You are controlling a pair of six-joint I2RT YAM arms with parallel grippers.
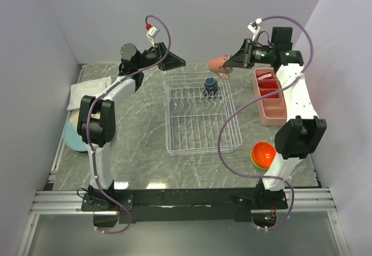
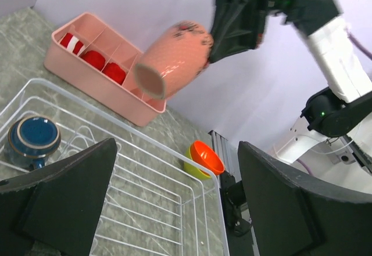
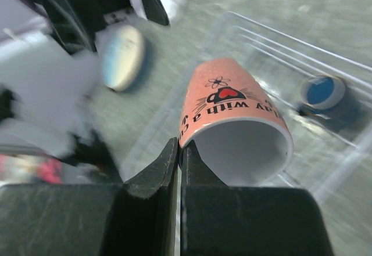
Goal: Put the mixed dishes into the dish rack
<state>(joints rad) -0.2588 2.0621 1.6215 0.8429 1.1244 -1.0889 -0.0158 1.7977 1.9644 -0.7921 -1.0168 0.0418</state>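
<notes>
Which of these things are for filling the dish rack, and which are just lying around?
For the job: dish rack, blue mug already in it, pink mug in the right gripper, orange bowl, yellow-green bowl, light blue plate.
Just lying about: white cloth, pink tray.

A: Can you read the lettering on the pink mug [image 3: 235, 122]?
B: Only partly. Its start curves out of sight, and everything behind it in the right wrist view is smeared.
A: The plates [image 1: 71, 135]?
B: The left arm [image 1: 96, 122] hides part of the stack.
A: The yellow-green bowl [image 2: 192, 166]?
B: Mostly under the orange bowl [image 2: 208, 156]; only a sliver shows.
</notes>
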